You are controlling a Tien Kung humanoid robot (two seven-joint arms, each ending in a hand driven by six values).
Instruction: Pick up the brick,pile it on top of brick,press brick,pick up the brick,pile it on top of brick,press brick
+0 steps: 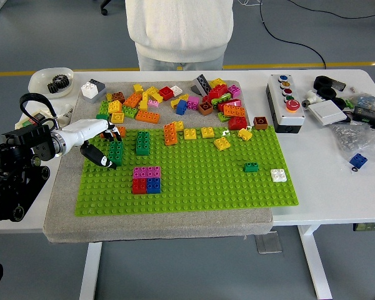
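Bricks sit all over a green plate [194,181] on a grey mat [62,215] on the white table [325,187]. The left hand [97,140] comes in from the left side. It is white with dark tips. Its fingers [103,162] curl around a dark green stack [115,152] near the plate's left edge, with the thumb low in front and the other fingers behind, so it seems to grip the stack. A second green stack [142,142] stands just beside it, to the right. Nearer the front is a flat block [146,180] with pink on top and red and blue below. A small green brick [250,167] and a white brick [278,175] lie well apart on the right part of the plate. A loose pile [175,100] of yellow, orange, red and pink bricks lies along the far edge. A box with buttons [286,103] stands to the right of the pile. A bowl [50,81] with dark gears is at the far left corner. A person in a white top [178,28] stands at the far side.
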